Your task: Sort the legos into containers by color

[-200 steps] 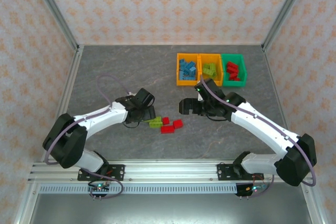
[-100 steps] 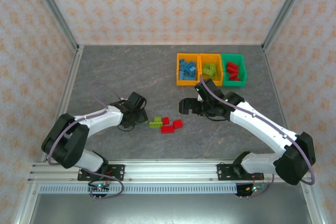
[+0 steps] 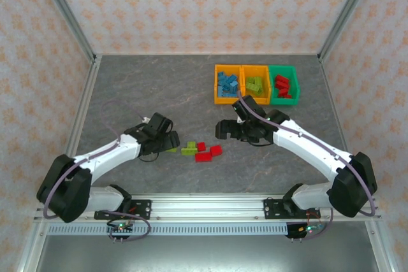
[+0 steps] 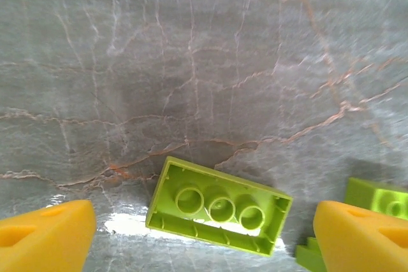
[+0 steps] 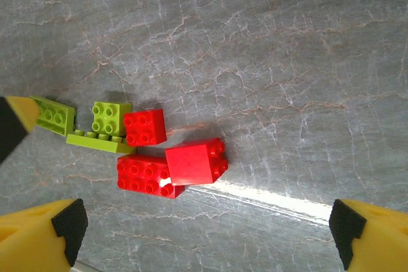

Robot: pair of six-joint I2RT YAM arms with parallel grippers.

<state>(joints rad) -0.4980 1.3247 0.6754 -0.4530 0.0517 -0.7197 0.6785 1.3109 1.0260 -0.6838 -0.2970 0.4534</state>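
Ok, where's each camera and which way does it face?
Top external: above, behind the robot, looking down on the table; left arm, right arm show.
Left wrist: pointing down at an upturned lime brick between the left fingers.
Right wrist: pointing down at red bricks, right fingers below.
Shared: both wrist views catch that lime brick.

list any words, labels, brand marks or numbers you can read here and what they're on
None can be read.
containers: plain walls, no label visible.
upturned lime brick: bare plastic inside, no mark.
red bricks: any embossing on the studs is too small to tell.
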